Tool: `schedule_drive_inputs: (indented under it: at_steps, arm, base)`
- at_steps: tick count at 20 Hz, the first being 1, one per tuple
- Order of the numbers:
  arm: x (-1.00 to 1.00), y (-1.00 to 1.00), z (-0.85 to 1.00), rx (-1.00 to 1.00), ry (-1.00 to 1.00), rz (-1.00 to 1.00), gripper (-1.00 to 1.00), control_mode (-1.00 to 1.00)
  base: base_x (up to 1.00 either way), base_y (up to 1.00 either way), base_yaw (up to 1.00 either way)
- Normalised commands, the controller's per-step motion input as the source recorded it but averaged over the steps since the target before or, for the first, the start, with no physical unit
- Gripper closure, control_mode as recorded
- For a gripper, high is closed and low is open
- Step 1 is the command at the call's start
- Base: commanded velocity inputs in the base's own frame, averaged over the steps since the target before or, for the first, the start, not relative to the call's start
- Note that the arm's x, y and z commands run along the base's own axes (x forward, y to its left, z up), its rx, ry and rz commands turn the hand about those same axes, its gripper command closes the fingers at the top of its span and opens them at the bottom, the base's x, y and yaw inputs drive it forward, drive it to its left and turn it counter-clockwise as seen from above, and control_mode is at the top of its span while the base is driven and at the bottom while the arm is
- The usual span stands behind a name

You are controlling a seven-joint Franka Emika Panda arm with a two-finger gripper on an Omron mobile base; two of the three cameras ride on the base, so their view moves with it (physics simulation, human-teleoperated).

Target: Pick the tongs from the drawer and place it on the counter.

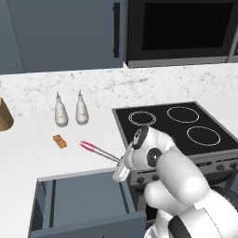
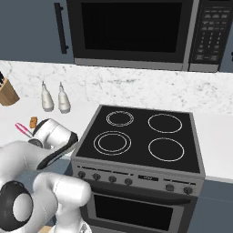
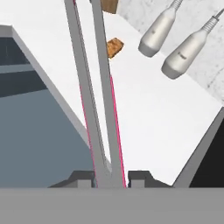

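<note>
Pinching the tongs (image 1: 98, 151), hand (image 3: 111, 179) above counter (image 1: 28, 139) near orange block (image 1: 59, 141), two bottles (image 1: 61, 114).

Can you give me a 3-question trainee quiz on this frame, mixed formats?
1. True or false: the tongs lie flat inside the drawer.
2. Which sits nearest the magenta end of the tongs? A) the small orange-brown block B) the stovetop C) the microwave
3. Fill in: the gripper is ____ on the thin arms of the tongs.

Key
1. False: they are held up over the counter, at the open drawer's back edge.
2. A
3. shut; in the hand view the fingers flank the arms on both sides.
</note>
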Motion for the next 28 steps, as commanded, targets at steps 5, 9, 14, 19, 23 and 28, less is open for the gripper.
schedule_drive_inputs:
  at_steps: [5,9,14,19,23,28]
  arm:
    - [0.49,0.39,0.28,-0.23,0.43,0.00,1.00,-1.00]
    - [0.40,0.13,0.00,-0.08,0.10,0.00,1.00,-1.00]
    - [0.48,0.17,-0.10,-0.05,0.01,0.00,1.00,-1.00]
    - [0.46,0.35,-0.40,-0.09,0.00,0.00,1.00,-1.00]
    - [0.40,0.23,-0.37,-0.05,0.00,0.00,1.00,-1.00]
    - [0.35,0.09,-0.12,-0.02,0.00,0.00,-1.00,-1.00]
  base:
    - [0.00,0.00,0.00]
    - [0.00,0.00,0.00]
    - [0.00,0.00,0.00]
    - [0.00,0.00,0.00]
    - [0.00,0.00,0.00]
    - [0.00,0.00,0.00]
